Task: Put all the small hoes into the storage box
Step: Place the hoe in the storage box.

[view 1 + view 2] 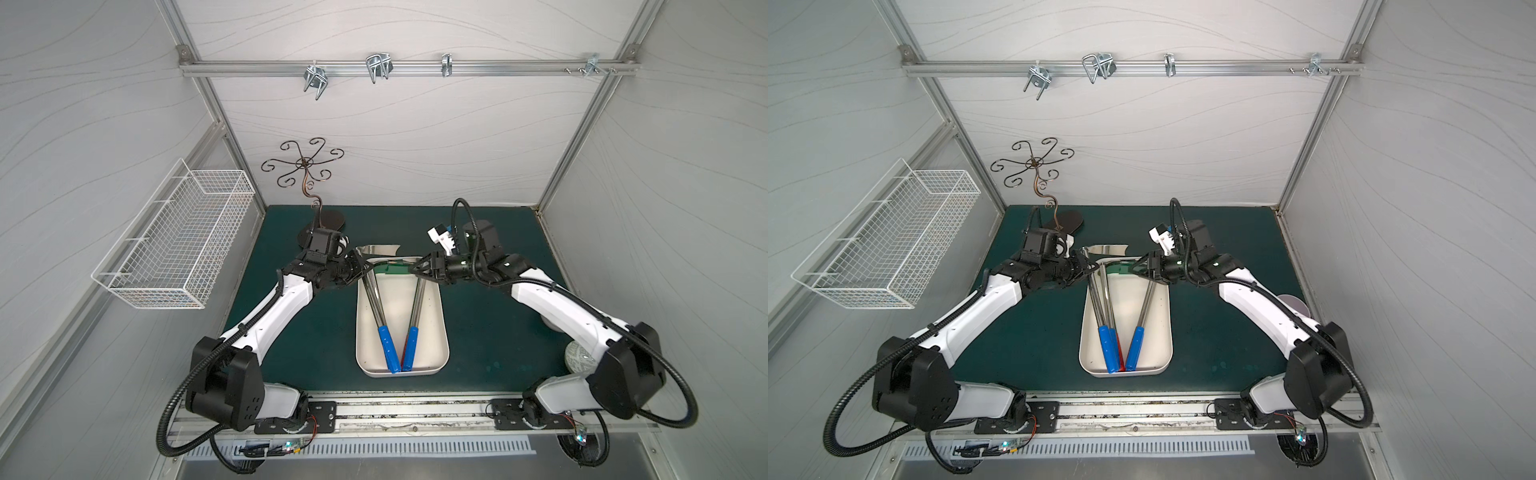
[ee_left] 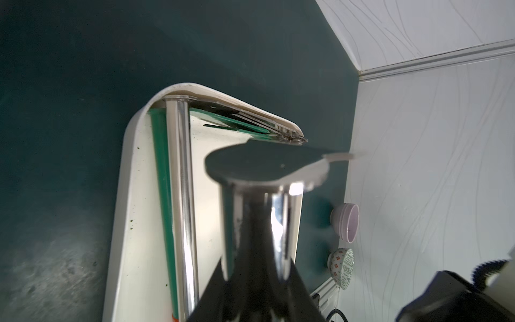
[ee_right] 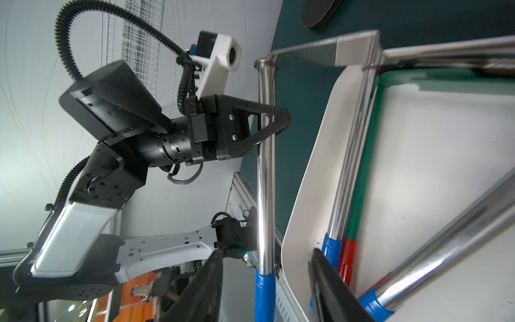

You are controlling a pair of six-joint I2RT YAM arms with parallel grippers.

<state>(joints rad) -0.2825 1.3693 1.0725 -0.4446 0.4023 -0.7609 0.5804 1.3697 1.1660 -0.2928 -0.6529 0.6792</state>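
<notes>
1. The left gripper is clamping its jaws tight round the polished shaft of the small hoe, just below the blade
2. The hoe is hanging lengthwise along the left side of the storage box, with the blade up at the far end and the blue grip pointing at the near end. Whether that grip is touching the box floor, I cannot tell
3. The right gripper is hovering at the far right corner of the box with its jaws standing apart, and its fingers are gripping nothing I can see
4. On handling, this is looking like a stiff all-metal tool, head-heavy, with slippery chrome. A hold near the blade is putting the weight close to the jaws, though the blue grip would likely be offering better purchase
5. The box is looking crowded. A green-shafted tool is lying beside a chrome-shafted tool, and another blue-handled tool is slanting across the right side, so the hoe is probably going to settle on top of them
6. Sitting well apart are the wire-mesh basket on the left wall, the scrolled metal stand at the worktop's far left, and the pink bowl and patterned bowl by the right wall
</notes>
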